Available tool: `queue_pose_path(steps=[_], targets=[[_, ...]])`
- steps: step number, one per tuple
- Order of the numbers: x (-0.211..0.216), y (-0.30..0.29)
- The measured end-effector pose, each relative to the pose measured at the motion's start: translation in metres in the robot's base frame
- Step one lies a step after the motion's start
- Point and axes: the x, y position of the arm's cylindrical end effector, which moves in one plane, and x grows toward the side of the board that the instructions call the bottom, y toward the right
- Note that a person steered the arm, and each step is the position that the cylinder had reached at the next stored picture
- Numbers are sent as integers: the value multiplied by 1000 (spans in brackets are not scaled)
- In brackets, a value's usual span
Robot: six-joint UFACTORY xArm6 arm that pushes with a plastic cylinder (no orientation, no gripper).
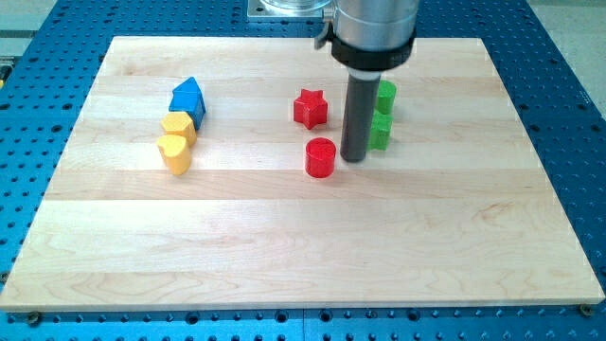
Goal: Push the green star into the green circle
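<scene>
My tip [355, 157] is at the lower end of the dark rod, just right of the red circle [321, 157] and at the left edge of the green star [381, 132]. The rod hides the star's left part. The green circle [385, 96] stands directly above the star, toward the view's top, and the two look to be touching or nearly so. Both green blocks lie right of the rod.
A red star [310, 108] lies left of the rod. At the view's left, two blue blocks [188, 98], a yellow hexagon-like block [178, 126] and a yellow heart-like block [174, 152] sit in a tight column. The wooden board [303, 256] rests on a blue perforated table.
</scene>
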Motion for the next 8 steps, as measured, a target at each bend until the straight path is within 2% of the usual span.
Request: queue_pose_path(steps=[1,3,4,6,7,8], targets=[[10,8],[-47,12],[-47,12],[-83,11],[-88,7],[-101,-13]])
